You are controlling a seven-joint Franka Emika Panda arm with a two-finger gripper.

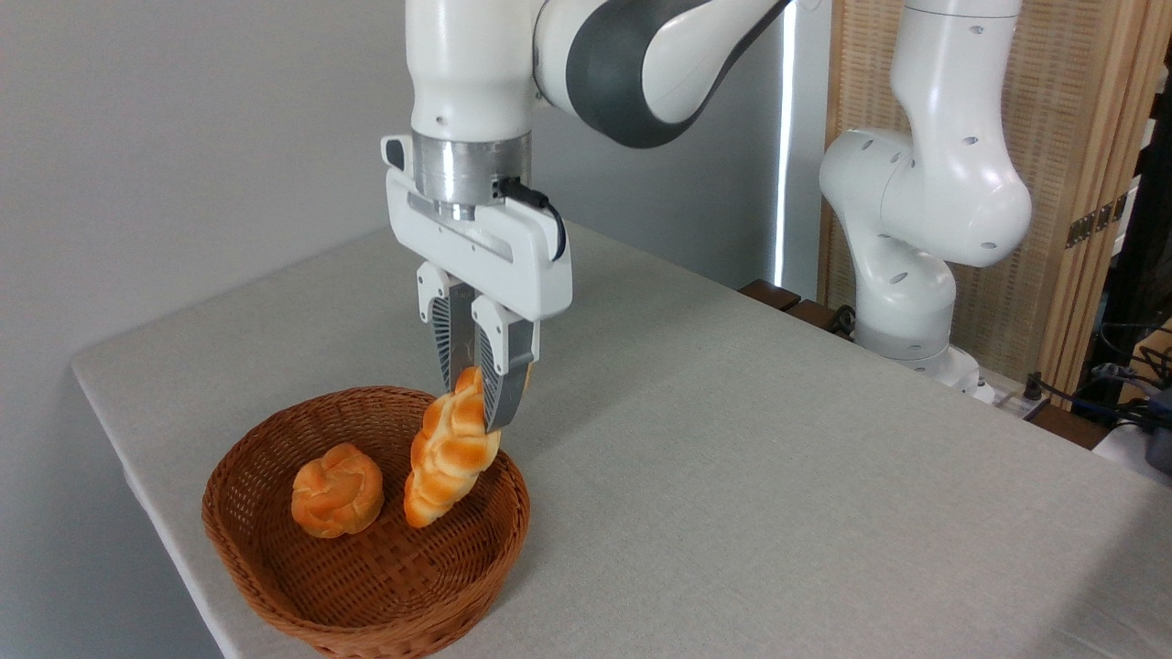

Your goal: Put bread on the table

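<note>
The gripper [478,389] pinches the bread [450,453] by its far end, so it hangs over the basket [275,549], clear of the bun [337,490].

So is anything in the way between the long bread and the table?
Only the basket beneath it. The end effector holds the bread above the basket; the table to the right looks bare.
</note>
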